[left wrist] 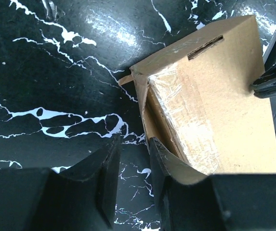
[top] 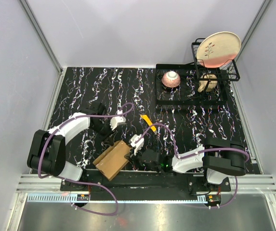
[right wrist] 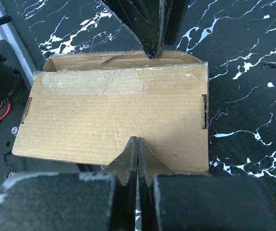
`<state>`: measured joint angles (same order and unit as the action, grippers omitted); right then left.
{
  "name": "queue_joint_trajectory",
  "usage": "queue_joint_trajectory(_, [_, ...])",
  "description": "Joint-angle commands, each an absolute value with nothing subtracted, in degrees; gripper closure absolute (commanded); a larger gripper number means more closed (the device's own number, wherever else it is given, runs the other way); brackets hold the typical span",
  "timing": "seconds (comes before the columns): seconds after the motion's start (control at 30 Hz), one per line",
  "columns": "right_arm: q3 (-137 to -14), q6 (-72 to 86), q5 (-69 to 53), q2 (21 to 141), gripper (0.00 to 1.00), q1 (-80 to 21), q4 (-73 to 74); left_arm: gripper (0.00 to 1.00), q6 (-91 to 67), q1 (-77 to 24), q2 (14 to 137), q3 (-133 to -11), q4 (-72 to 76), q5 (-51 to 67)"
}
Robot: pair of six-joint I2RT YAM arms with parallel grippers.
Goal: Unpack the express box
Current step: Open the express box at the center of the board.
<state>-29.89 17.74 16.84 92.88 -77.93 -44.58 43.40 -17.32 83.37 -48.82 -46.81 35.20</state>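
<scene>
Right hand (right wrist: 138, 143) is pinched fully shut on nothing, tips planted on top of the box (top: 112, 160), looks like it's just pinning it down. Box lies flat at roughly 7 o'clock on the bench (top: 94, 91), close to the near edge, between the two arms. Left hand (left wrist: 134, 142) is part open with nothing between its fingers that I can see. It's nosed up against the box's opposite side, about 12 o'clock from it in the top view, where a flap gapes a little. I'd call this the lid-opening step, barely begun. Next it needs a finger under that flap, a pinch and a lift, with the right hand off the lid.
</scene>
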Motion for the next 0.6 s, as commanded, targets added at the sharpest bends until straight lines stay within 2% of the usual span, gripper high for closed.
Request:
queue_joint_trajectory(0.0, [-28.57, 18.55, 16.44, 94.13, 1.00, -77.61, -42.89, 0.68, 47.37, -15.30, 84.81, -49.56, -44.64, 31.99])
queue_joint_trajectory(0.27, [-28.48, 18.46, 16.70, 93.96, 1.00, -77.35, -42.80, 0.67, 45.18, -18.09, 84.82, -48.43, -44.74, 36.38])
queue_joint_trajectory(0.4, [-28.39, 18.55, 16.87, 93.96, 1.00, -77.34, -42.80, 0.67, 42.11, -21.96, 82.71, -47.02, -41.84, 35.07])
queue_joint_trajectory(0.57, [-28.30, 18.72, 17.23, 93.61, 1.00, -77.26, -42.71, 0.69, 40.25, -24.35, 86.21, -47.11, -39.99, 31.12])
